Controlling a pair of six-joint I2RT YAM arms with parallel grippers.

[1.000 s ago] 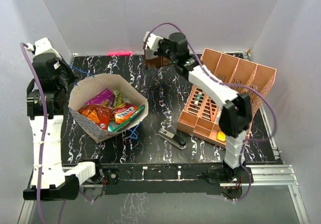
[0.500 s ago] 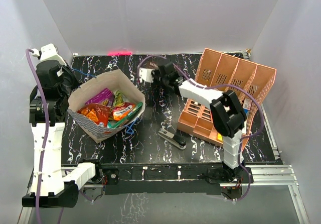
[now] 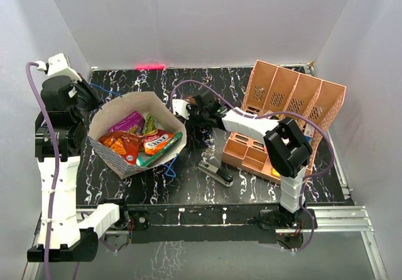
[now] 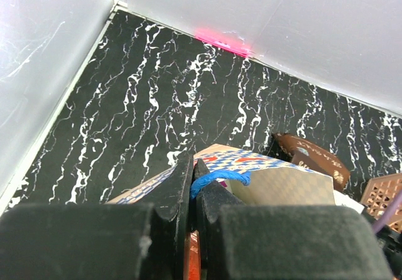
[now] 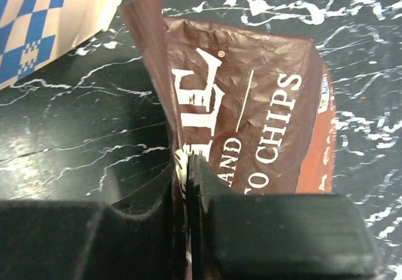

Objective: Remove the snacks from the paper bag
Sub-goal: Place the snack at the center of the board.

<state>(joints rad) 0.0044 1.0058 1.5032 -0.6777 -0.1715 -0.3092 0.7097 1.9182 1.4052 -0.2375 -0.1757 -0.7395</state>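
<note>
Snacks (image 3: 135, 139): most lie in paper bag (image 3: 110, 157). Left claw (image 4: 193, 170) clamped on blue handle (image 4: 221, 181); right claw (image 5: 187, 167) pinching brown packet (image 5: 251, 123) by its edge. Risks: thin pinch slips; handle tug tips bag.

One paper bag (image 3: 103, 149), at least five packets (image 3: 129, 122) showing inside it, one brown chip packet (image 5: 264, 123) outside, one pink organiser (image 3: 295, 95), one black stapler (image 3: 217, 174).

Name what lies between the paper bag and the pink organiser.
Top view: the right gripper, shut on a brown chip packet, plus a black stapler.
</note>
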